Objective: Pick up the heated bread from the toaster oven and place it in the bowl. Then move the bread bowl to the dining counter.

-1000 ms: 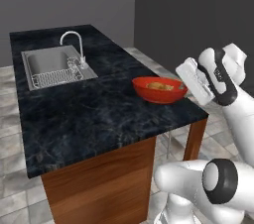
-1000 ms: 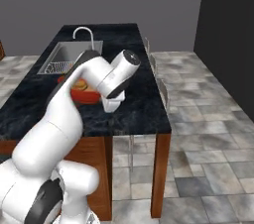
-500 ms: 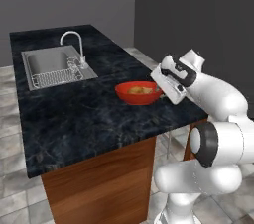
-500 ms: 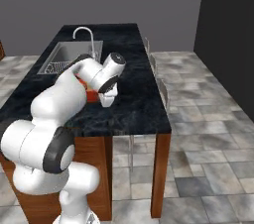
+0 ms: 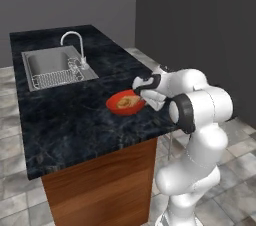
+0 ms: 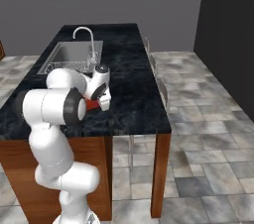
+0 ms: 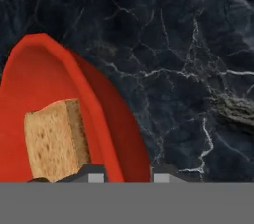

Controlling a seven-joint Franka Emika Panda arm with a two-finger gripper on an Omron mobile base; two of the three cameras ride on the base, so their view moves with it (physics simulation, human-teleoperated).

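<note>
Nearest us, our white arm's dark two-finger gripper (image 5: 146,96) pinches the rim of the shallow bright red bowl (image 5: 120,110), 1 finger on each side of its wall. Inside lies the golden-brown piece of bread (image 7: 55,139). The bowl is on the black marbled dining counter (image 5: 75,120). Farther back we see the inset steel sink (image 5: 50,67) with its curved chrome faucet (image 5: 74,45).

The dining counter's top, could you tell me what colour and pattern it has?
Black with fine white marble veining; the dining counter shows this best in the hand view.
</note>
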